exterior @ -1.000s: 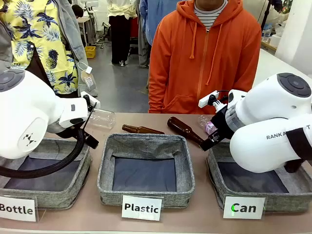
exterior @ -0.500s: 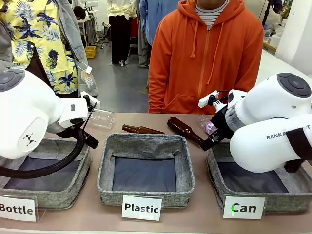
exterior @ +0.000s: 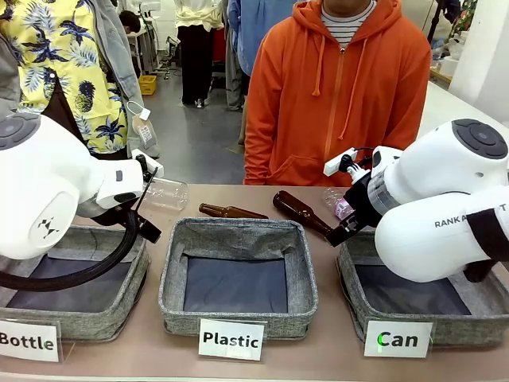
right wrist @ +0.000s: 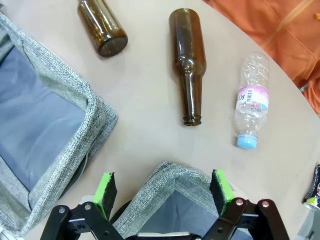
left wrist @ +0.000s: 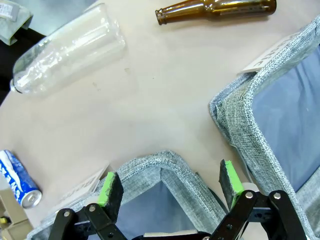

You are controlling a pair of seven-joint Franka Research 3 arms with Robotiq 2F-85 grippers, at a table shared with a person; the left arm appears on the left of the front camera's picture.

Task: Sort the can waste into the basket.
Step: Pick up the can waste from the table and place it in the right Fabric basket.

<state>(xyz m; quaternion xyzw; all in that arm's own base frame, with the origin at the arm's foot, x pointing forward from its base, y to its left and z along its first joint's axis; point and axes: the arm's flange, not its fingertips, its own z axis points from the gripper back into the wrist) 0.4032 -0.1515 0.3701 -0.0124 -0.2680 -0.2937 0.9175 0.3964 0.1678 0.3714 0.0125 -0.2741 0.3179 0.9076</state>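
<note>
A blue-and-white can (left wrist: 18,180) lies on the table at the lower left of the left wrist view. At the right edge of the right wrist view, a dark can (right wrist: 313,192) is partly cut off. The grey fabric basket (exterior: 359,280) with the "Can" sign (exterior: 398,339) stands at the front right. My right gripper (right wrist: 162,192) hangs open above that basket's far corner (right wrist: 172,175), holding nothing. My left gripper (left wrist: 170,183) is open and empty too, over a corner of the "Bottle" basket (left wrist: 150,165).
Two brown glass bottles (exterior: 231,212) (exterior: 301,212) and clear plastic bottles (exterior: 165,193) (right wrist: 251,102) lie on the far half of the table. The "Plastic" basket (exterior: 238,239) stands in the middle and the "Bottle" basket (exterior: 119,302) at the left. A person in an orange hoodie (exterior: 334,95) stands at the far side.
</note>
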